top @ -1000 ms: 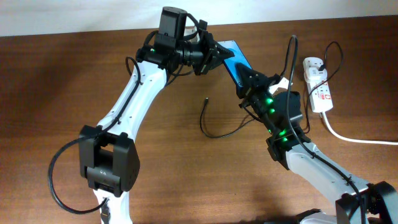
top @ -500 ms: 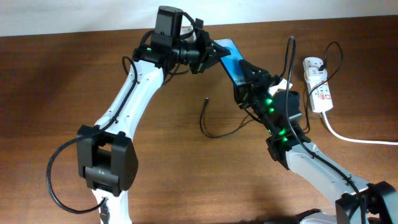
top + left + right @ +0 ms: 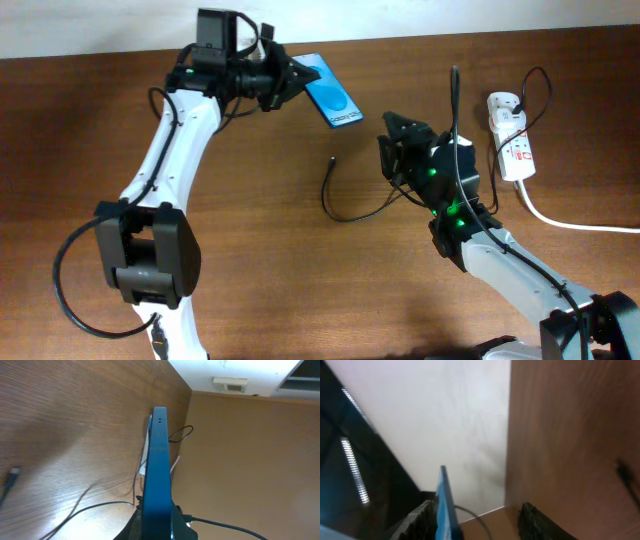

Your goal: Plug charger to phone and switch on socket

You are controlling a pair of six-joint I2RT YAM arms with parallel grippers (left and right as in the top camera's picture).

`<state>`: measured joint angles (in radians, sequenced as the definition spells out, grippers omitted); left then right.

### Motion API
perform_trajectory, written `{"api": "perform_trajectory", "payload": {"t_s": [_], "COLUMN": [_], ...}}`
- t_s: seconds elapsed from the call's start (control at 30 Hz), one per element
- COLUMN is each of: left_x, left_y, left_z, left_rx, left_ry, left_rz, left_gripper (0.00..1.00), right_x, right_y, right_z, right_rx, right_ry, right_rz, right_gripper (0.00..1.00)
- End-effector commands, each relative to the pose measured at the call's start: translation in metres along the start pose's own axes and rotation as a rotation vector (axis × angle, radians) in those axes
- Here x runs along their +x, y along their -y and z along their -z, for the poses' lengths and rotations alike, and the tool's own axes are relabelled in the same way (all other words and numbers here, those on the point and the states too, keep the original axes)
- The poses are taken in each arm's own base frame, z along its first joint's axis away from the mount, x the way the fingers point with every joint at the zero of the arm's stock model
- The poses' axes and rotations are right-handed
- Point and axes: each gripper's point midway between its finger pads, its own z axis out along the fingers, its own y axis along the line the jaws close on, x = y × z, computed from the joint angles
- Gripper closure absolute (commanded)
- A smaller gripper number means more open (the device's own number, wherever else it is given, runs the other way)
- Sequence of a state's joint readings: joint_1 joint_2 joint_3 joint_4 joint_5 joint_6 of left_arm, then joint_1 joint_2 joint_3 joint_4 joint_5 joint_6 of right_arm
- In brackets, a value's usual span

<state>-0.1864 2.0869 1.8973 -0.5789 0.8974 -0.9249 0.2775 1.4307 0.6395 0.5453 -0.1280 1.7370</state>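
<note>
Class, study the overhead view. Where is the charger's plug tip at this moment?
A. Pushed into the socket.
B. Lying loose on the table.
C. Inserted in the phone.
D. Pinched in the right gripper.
B: the charger lies on the table with its tip free, apart from the phone held by the left gripper and from the open right gripper.
</note>
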Motion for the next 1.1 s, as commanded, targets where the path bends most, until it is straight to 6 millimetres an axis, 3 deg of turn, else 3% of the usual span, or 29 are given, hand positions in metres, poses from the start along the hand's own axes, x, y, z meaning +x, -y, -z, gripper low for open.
{"api": "perform_trajectory", "payload": {"t_s": [0.0,0.3,0.63,0.77,1.07], "left_x": [-0.003,-0.011,-0.023,-0.024,-0.034], "left_y": [0.014,0.017,0.016,0.016,0.009], "left_z": [0.021,0.065,0.12,0.128,0.144], "left_rx": [0.042,0.179,0.319,0.342,0.343], "left_ry": [0.001,-0.058,-0.087,-0.09,-0.05], "left_rz": [-0.082,-0.123,-0.117,-0.132,-0.148], "left_gripper": [1.0,1.0,1.0,1.0,1.0], "right_x": [-0.002,0.014,0.019,0.019,0.014], "right_y": [-0.001,0.024,0.05,0.038,-0.014], "right_z": [0.0,0.002,0.007,0.009,0.022], "right_rx": [0.011,0.088,0.213,0.319,0.445], "right_ry": [0.009,-0.122,-0.215,-0.257,-0.237], "right_rz": [0.152,0.584,0.735,0.86,0.979], "right_gripper": [0.46,0.5,0.61,0.61,0.64]}}
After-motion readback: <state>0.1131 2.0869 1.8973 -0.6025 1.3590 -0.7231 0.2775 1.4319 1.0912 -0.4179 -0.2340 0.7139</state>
